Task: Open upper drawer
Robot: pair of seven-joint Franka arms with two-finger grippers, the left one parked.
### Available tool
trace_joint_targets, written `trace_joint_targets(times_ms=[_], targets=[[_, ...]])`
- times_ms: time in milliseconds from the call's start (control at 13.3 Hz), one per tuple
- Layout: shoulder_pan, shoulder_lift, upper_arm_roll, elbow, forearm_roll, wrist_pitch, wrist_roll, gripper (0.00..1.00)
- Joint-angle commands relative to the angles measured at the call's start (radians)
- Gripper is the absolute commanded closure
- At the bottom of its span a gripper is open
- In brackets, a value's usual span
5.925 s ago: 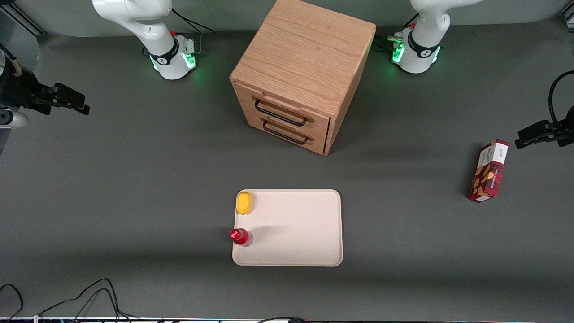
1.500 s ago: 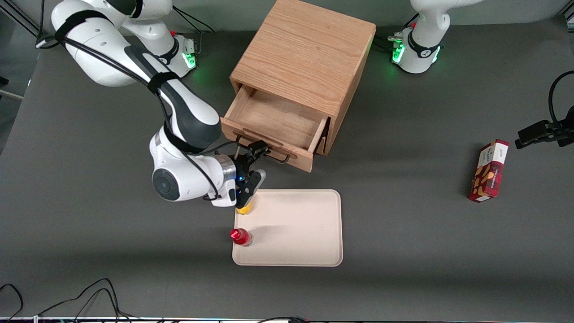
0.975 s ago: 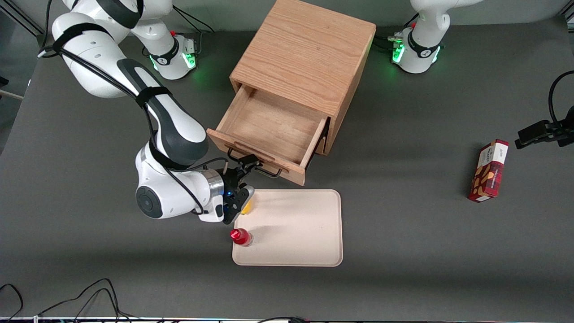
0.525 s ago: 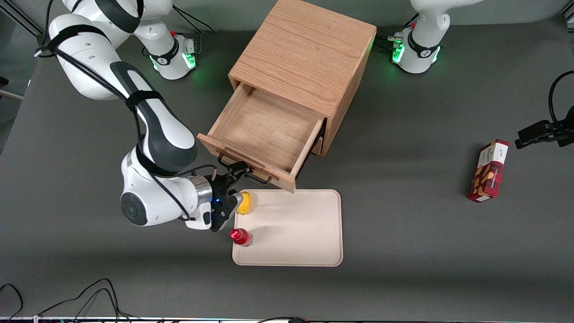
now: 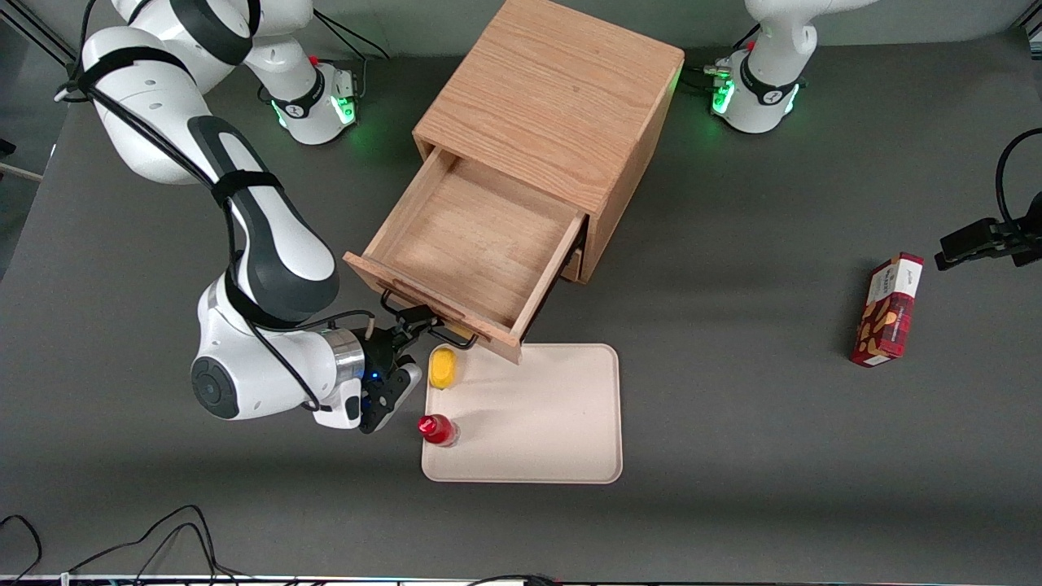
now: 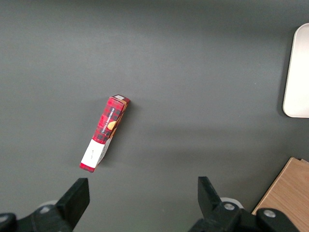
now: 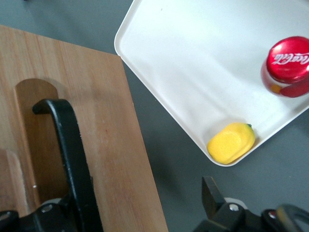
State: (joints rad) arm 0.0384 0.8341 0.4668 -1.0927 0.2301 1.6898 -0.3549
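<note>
We have our claw hooked on the black wire handle of the upper drawer, fingers wide open, not closed on the bar. The drawer box runs away from the claw, back into the oak cabinet, and stands drawn most of the way out. Its long axis, the line of travel, points from the cabinet straight through our claw, so any further pull follows that line. Just nearer the front camera than the claw lies the tray with a yellow piece and a red-capped bottle.
</note>
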Motion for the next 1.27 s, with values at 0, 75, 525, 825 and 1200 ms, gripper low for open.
trace_joint_targets(times_ms=[0,75,525,825,1200], targets=[[0.005,-0.004,0.039,0.068,0.021,-0.050,0.016,0.00],[0.005,-0.019,0.042,0.068,0.015,-0.050,0.016,0.00],[-0.021,-0.067,0.047,0.063,0.024,-0.081,0.013,0.00],[-0.026,-0.043,0.036,0.054,0.020,-0.078,0.011,0.00],[-0.012,-0.033,0.012,0.020,-0.156,-0.073,0.014,0.00]])
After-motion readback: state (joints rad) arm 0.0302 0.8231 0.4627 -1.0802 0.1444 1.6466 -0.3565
